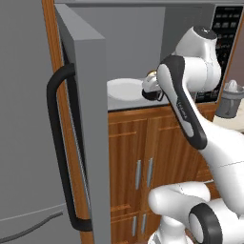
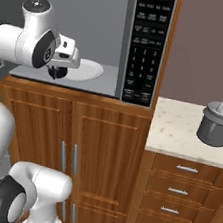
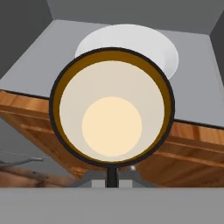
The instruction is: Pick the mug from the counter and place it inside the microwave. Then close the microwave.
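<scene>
The black mug (image 3: 112,111) with its cream inside hangs upright from my gripper (image 3: 112,175), which is shut on its handle. In the hand view it hovers over the front edge of the microwave floor (image 3: 39,74), just in front of the white plate (image 3: 131,43). From the left base view, the gripper (image 1: 152,88) and mug (image 1: 155,96) sit at the mouth of the open microwave (image 1: 138,43), right of the plate (image 1: 125,89). In the right base view the mug (image 2: 56,72) shows dark under the hand, beside the plate (image 2: 88,69). The counter (image 2: 176,128) lies to the right.
The microwave door (image 1: 86,119) stands swung open to the left, its black handle (image 1: 59,143) facing me, with the grey refrigerator (image 1: 24,119) behind it. The keypad panel (image 2: 148,48) is right of the cavity. A grey juicer (image 2: 218,123) stands on the counter. Wooden cabinets (image 2: 77,149) are below.
</scene>
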